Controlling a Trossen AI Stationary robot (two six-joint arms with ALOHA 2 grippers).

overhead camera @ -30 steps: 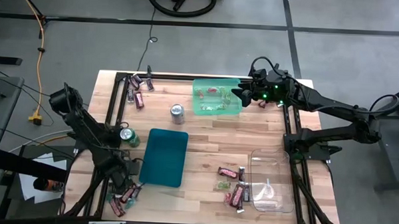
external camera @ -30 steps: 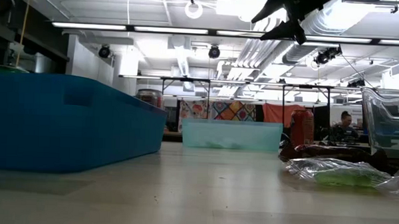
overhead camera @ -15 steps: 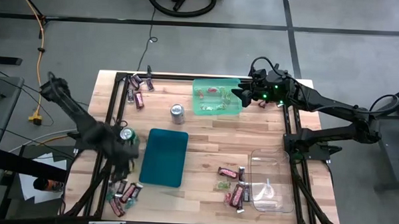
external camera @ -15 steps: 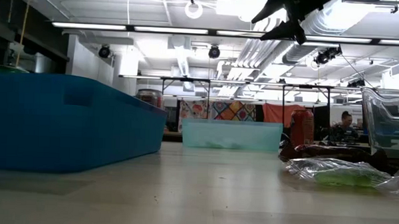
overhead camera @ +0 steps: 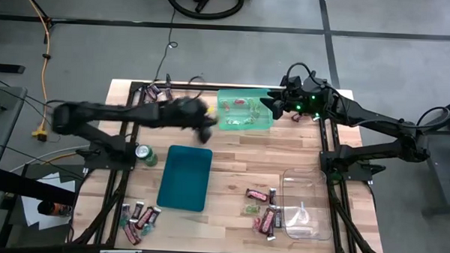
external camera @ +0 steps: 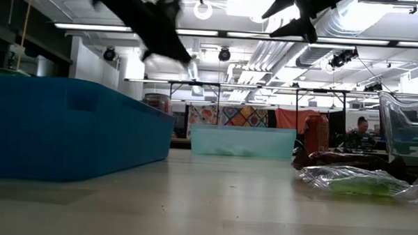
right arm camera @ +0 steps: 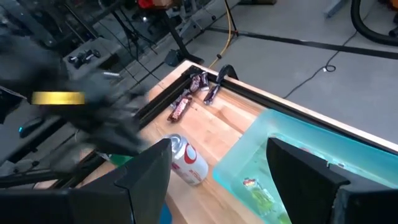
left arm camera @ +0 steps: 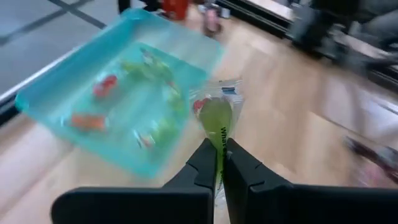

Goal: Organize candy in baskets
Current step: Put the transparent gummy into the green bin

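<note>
Overhead, the left claw (left arm camera: 219, 163) pinches a green candy (left arm camera: 217, 119) above the wooden table (overhead camera: 284, 155).

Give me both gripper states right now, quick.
Left gripper: shut on a green wrapped candy, near the light green basket.
Right gripper: open, holding nothing, over the light green basket's far end.
</note>
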